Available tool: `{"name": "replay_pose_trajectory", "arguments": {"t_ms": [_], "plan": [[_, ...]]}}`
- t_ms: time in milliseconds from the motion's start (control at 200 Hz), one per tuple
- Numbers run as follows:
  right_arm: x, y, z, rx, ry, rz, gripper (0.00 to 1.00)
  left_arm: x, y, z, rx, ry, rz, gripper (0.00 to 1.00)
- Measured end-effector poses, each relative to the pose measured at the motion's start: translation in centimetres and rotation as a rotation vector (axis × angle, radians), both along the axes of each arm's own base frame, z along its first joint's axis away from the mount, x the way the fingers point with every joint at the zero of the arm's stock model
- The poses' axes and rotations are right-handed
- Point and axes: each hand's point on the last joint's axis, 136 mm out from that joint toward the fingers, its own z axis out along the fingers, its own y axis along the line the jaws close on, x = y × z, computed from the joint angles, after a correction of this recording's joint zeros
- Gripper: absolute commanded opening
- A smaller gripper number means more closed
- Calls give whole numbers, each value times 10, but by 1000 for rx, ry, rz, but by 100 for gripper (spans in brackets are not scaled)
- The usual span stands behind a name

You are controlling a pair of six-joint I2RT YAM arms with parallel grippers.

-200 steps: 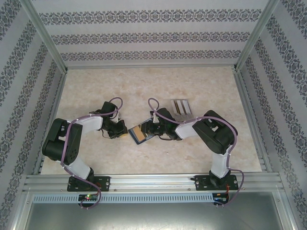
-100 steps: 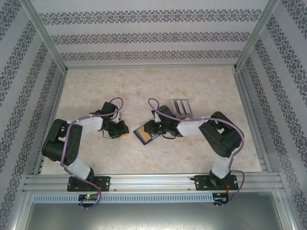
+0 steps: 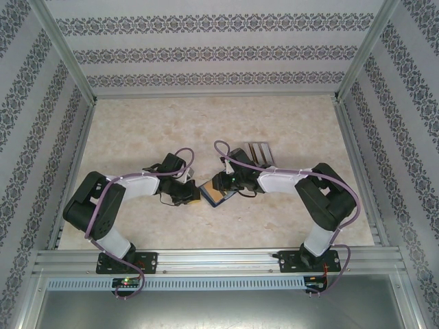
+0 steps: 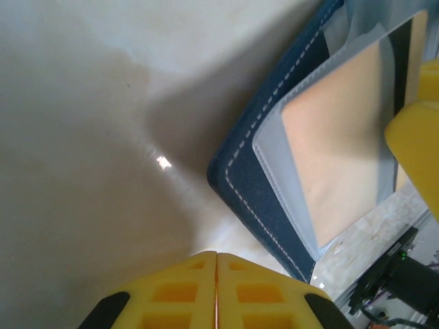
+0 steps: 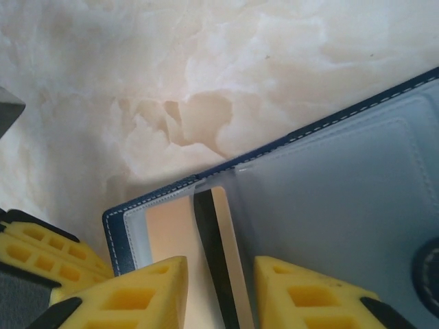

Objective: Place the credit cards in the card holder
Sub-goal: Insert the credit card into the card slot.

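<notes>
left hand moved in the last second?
Yes. The left hand has shifted right, closing the gap to the fixed clear rack, and now sits beside the card holder.

Card holder (image 4: 250, 185): navy outer looks like matt leather or faux leather, can't tell which, with pale stitching. Inner pockets are smooth grey-blue, semi-clear plastic film. Credit card (image 5: 218, 260): glossy plastic with a duller dark stripe. Surface (image 5: 206, 68): smooth, marble-patterned, slight sheen. Right fingers (image 5: 130, 298): yellow moulded plastic, matt, gridded recesses. Frame rails (image 3: 219, 259): brushed metal.
</notes>
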Motion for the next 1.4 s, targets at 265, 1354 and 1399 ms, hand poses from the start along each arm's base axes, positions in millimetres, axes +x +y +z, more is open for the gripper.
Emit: {"name": "replay_pose_trajectory", "arguments": {"t_ms": [265,1354,1399], "plan": [[-2,-9,-2,-51,-3,8,18,7,-2,-8,7,16,29,2],[-6,-2,-11,-104,21,61,32,20,-1,-9,116,62,-21,0],[-7,-1,-11,-103,22,66,33,20,-2,-9,116,63,-22,0]]}}
